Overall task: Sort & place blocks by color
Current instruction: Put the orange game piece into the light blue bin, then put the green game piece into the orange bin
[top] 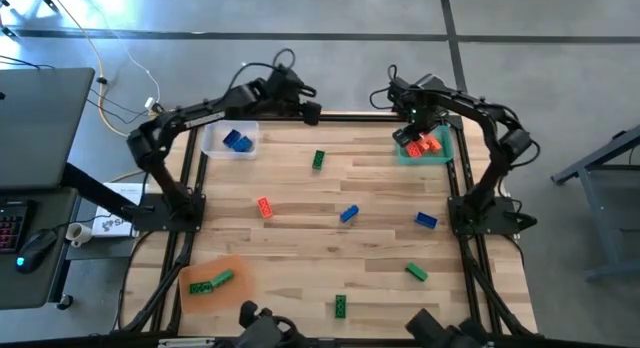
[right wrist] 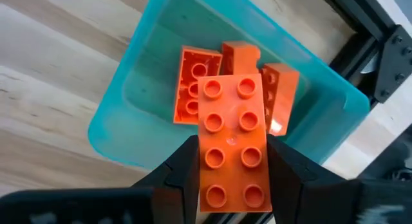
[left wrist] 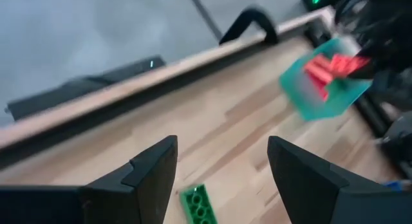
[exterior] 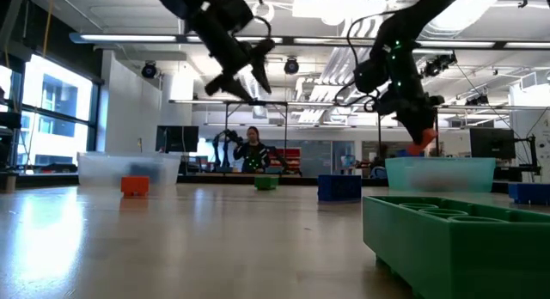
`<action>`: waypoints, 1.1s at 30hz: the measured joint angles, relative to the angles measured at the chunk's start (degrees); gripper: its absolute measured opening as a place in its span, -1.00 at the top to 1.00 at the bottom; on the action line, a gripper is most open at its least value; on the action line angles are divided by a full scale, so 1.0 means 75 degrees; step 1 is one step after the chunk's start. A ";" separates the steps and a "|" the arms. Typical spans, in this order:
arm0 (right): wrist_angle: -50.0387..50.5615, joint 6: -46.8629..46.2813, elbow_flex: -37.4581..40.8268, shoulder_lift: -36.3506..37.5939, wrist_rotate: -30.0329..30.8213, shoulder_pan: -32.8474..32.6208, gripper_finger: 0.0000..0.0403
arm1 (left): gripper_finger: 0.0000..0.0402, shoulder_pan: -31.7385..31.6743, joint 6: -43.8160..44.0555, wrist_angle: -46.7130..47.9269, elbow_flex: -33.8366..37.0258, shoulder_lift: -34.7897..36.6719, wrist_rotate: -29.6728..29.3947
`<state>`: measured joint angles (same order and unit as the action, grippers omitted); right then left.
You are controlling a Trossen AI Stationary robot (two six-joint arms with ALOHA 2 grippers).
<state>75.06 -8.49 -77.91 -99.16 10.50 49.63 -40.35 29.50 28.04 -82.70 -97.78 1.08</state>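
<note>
My right gripper point(right wrist: 232, 185) hangs over the teal tray point(top: 438, 154) at the table's far right, shut on an orange block point(right wrist: 232, 137). Several more orange blocks point(right wrist: 190, 89) lie in that tray. My left gripper point(left wrist: 222, 166) is open above the far middle of the table, with a loose green block point(left wrist: 199, 208) lying on the wood below it. Other blocks lie flat on the table: orange point(top: 264, 207), blue point(top: 348, 214), blue point(top: 426, 220), green point(top: 416, 272) and green point(top: 340, 306). My right gripper pinches the orange block by its two long sides point(right wrist: 205, 169), toward one end, between the two fingers. The fingers point(right wrist: 183, 169) come from above, pointing steeply down, and lie along the block. The block is lifted clear over the tray, its studded face toward the wrist camera.
A clear tray point(top: 215, 143) with blue blocks point(top: 236, 141) stands at the far left. An orange tray point(top: 190, 273) with green blocks point(top: 211, 282) lies at the near left. The table's dark frame rail point(left wrist: 96, 102) runs along the far edge.
</note>
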 joint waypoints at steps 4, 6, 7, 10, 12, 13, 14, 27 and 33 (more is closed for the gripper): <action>-0.0135 0.0187 0.0000 -0.0286 -0.0163 0.0000 0.45 | -0.14 0.0121 0.0081 -0.0003 0.0000 -0.0575 0.0041; -0.0189 0.0250 0.0000 -0.0384 -0.0268 0.0000 0.45 | -0.14 0.0197 0.0258 0.0031 0.0000 -0.0872 0.0098; -0.0189 0.0276 0.0000 -0.0432 -0.0296 0.0000 0.45 | -0.14 0.0219 0.0331 0.0041 0.0003 -0.1012 0.0154; -0.0219 0.0329 0.0000 -0.0480 -0.0289 -0.0013 0.45 | -0.14 0.0331 0.0557 0.0043 0.0003 -0.1301 0.0414; -0.0238 0.0338 0.0000 -0.0483 -0.0289 -0.0018 0.42 | -0.14 0.0443 0.0654 0.0040 0.0003 -0.1444 0.0447; -0.0256 0.0335 0.0000 -0.0483 -0.0288 -0.0020 0.37 | -0.14 0.0502 0.0734 0.0049 0.0003 -0.1509 0.0445; -0.0273 0.0335 0.0000 -0.0483 -0.0273 -0.0020 0.29 | -0.14 0.0549 0.0793 0.0061 0.0003 -0.1559 0.0401; -0.0304 0.0280 0.0000 -0.0483 -0.0140 -0.0020 -0.16 | -0.14 0.1011 0.1196 0.0585 0.0002 -0.1878 -0.0469; -0.0302 0.0138 0.0000 -0.0483 -0.0140 -0.0020 -0.17 | -0.14 0.1048 0.1366 0.0670 0.0026 -0.1890 -0.0661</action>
<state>72.79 -7.45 -77.91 -102.78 9.45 49.47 -32.49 39.75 33.06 -82.50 -111.95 -3.88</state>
